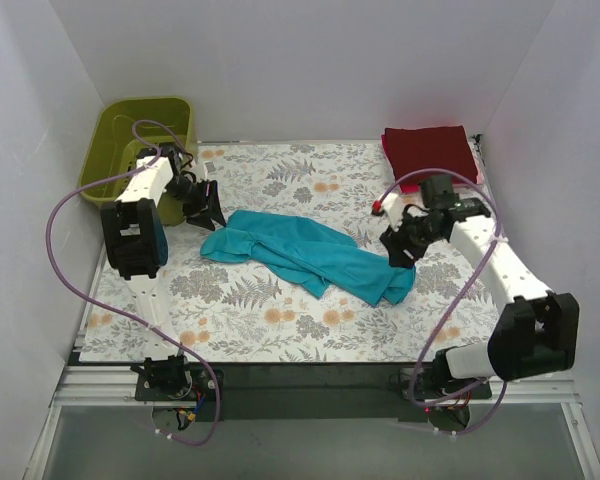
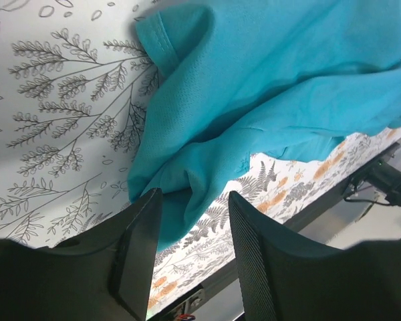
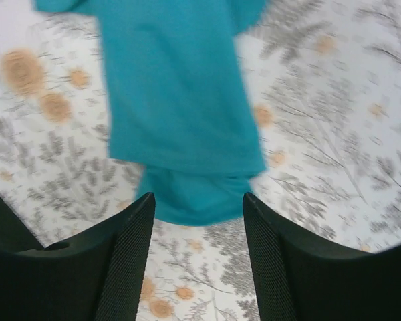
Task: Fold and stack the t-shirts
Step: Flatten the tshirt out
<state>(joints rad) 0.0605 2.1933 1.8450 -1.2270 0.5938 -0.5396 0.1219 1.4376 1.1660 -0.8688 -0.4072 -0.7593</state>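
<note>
Top external view: crumpled teal t-shirt (image 1: pixel 310 255) lies unfolded on table (image 1: pixel 280 325), a folded dark red t-shirt (image 1: pixel 430 150) well beyond its right end. Left gripper (image 1: pixel 205 207) at the teal shirt's left end, right gripper (image 1: pixel 400 250) at its right end, both w/ fingers spread, pinching nothing. Step: prob. spreading it flat; next, each must close on an edge.

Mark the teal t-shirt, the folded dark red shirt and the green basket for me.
teal t-shirt (image 1: pixel 310 252), top external view, middle of the crumpled cloth.
dark red shirt (image 1: pixel 430 150), top external view, centre of the folded top face.
green basket (image 1: pixel 150 102), top external view, far rim.
</note>
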